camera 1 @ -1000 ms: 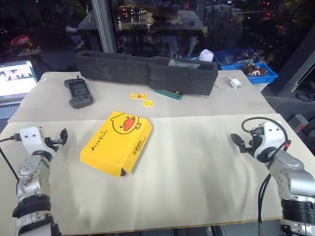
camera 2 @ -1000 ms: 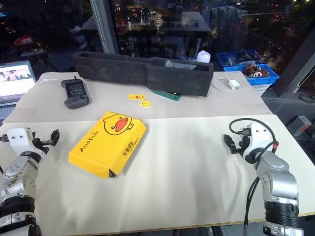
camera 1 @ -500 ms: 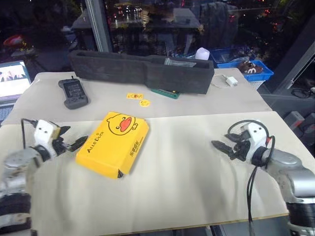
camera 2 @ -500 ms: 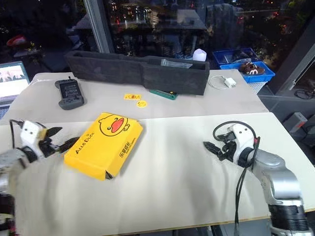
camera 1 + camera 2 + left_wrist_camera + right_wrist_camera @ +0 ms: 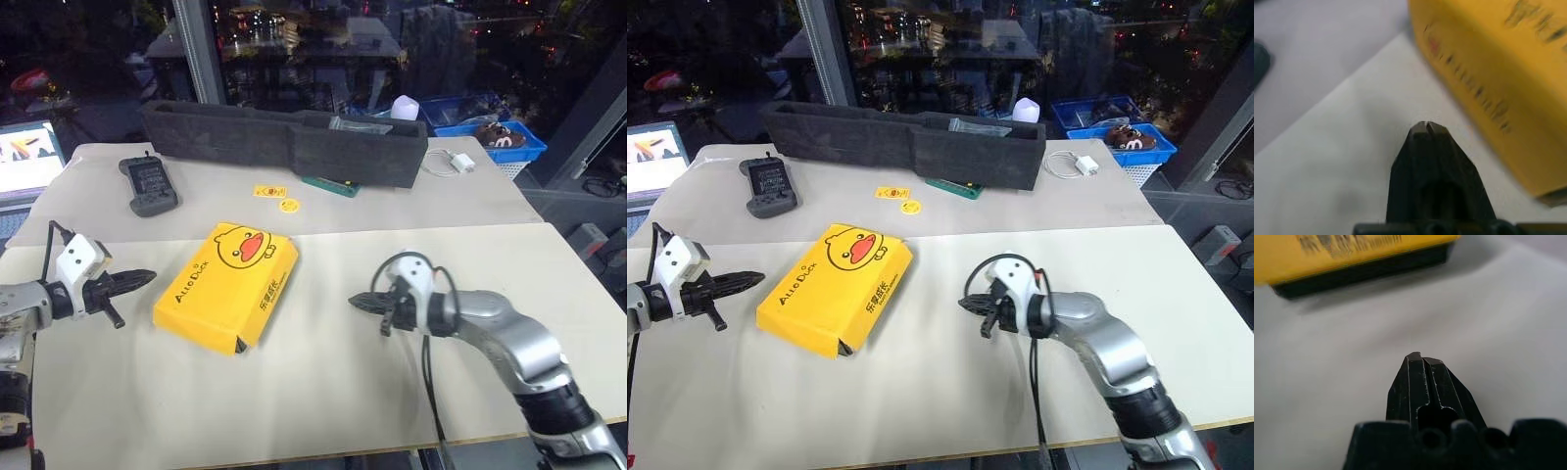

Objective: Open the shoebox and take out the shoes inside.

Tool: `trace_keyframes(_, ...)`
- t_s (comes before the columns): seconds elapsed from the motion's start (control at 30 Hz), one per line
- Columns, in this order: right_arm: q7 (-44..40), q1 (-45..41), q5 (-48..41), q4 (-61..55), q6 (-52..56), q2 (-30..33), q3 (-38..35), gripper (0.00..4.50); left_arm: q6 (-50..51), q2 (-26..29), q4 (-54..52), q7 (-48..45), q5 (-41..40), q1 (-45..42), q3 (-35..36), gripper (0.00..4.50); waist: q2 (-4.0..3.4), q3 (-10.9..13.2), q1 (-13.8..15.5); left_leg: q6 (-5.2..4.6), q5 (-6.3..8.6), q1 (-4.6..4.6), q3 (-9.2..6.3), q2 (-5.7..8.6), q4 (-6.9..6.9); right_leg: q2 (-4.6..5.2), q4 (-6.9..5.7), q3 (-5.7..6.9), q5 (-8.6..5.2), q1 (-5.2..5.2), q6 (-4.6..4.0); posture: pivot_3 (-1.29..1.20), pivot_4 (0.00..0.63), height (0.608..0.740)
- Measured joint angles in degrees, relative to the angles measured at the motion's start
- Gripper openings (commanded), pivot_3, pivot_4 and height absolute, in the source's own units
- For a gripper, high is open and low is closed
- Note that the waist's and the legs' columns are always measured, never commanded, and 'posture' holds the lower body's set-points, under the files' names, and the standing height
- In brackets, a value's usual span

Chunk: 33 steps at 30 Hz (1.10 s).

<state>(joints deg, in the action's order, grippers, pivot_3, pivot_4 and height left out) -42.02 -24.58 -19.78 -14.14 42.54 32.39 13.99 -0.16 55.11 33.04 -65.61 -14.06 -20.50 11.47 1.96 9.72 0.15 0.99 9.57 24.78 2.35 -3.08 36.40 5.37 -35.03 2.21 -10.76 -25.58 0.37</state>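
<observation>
1. Both my grippers have closed since a second ago. My left gripper [image 5: 145, 277] and my right gripper [image 5: 359, 300] now have their fingers pressed together into points, and neither holds anything.
2. Both have also swung inward. The left tip now lies just beside the shoebox [image 5: 229, 283] on its left, not touching; the right has crossed the table toward it and stops well short on the other side.
3. Judgement: two closed points flanking the box suggest I mean to pry or steady with them, not pinch. The lid is still down, so opening has not begun and the shoes remain out of sight.
4. The shoebox lies flat and skewed on the near beige table [image 5: 323, 392], duck face up.
5. Beyond the seam: two yellow stickers [image 5: 282, 198], a handheld device [image 5: 149, 184], then the long grey foam tray [image 5: 284, 142].
6. Furthest: a laptop [image 5: 29, 157] at the left edge, blue baskets [image 5: 490, 132] at the right, dark windows behind.
</observation>
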Motion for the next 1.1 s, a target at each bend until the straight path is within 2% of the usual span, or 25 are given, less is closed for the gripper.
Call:
trace_keyframes(0.13, 1.0, -5.1, 6.3, 9.7, -3.9, -5.4, 6.6, 0.00, -8.3, -0.9, 5.5, 1.4, 7.5, -1.9, -5.9, 0.06, 0.03, 0.0, 0.0, -0.02, -0.01, 0.31, 0.01, 0.01, 0.01, -0.03, -0.08, 0.00, 0.14, -0.33, 0.20, 0.00, 0.150, 0.738)
trace_keyframes(0.33, 2.6, -11.1, 11.6, 19.9, -8.9, -11.1, 8.1, 0.00, -11.9, -2.8, -0.1, -1.4, 8.2, -1.2, -8.7, 0.06, 0.05, -0.1, -0.1, -0.01, -0.02, 0.35, 0.02, -0.03, 0.31, -0.04, -0.40, -0.02, 0.20, -0.38, 0.22, 0.00, 0.150, 0.738)
trace_keyframes(0.37, 3.1, -12.0, 12.4, 21.8, -10.1, -12.2, 8.1, 0.00, -11.1, -2.8, -2.4, -2.2, 7.9, -0.3, -9.1, 0.06, 0.06, -0.1, -0.2, -0.01, -0.02, 0.34, 0.01, -0.06, 0.40, -0.04, -0.51, -0.02, 0.07, -0.39, -0.01, 0.00, 0.150, 0.738)
trace_keyframes(0.53, 4.7, -16.4, 14.9, 29.4, -13.0, -16.5, 7.9, 0.00, -5.3, -2.6, -13.6, -6.4, 6.0, 3.2, -10.9, 0.06, 0.04, -0.1, -0.4, 0.00, -0.03, 0.36, 0.08, -0.05, 0.46, 0.00, -0.85, -0.08, 0.04, -0.54, -0.06, 0.00, 0.150, 0.738)
trace_keyframes(0.7, 4.3, -20.1, 16.3, 34.1, -15.3, -18.1, 7.4, 0.00, 1.2, -3.8, -25.1, -7.8, 3.8, 5.0, -13.3, 0.06, 0.04, -0.1, -0.4, -0.04, -0.05, 0.44, 0.05, -0.07, 0.46, -0.09, -0.83, -0.09, 0.17, -0.59, 0.22, 0.00, 0.150, 0.738)
trace_keyframes(0.93, 1.7, -19.1, 16.7, 32.7, -16.0, -15.0, 6.4, 0.00, 4.2, -2.9, -28.5, -7.5, 2.7, 6.0, -12.5, 0.06, 0.04, -0.1, -0.9, -0.05, -0.05, 0.44, 0.03, -0.07, 0.43, -0.10, -0.85, -0.10, 0.12, -0.59, 0.26, 0.00, 0.150, 0.738)
trace_keyframes(1.1, -3.1, -14.5, 16.3, 25.1, -13.6, -6.2, 4.5, 0.00, 4.5, -0.2, -25.0, -6.4, 2.4, 8.5, -7.8, 0.06, 0.03, 0.0, -0.8, -0.04, -0.05, 0.43, 0.02, -0.10, 0.44, -0.10, -0.85, -0.09, 0.00, -0.61, 0.06, 0.00, 0.150, 0.738)
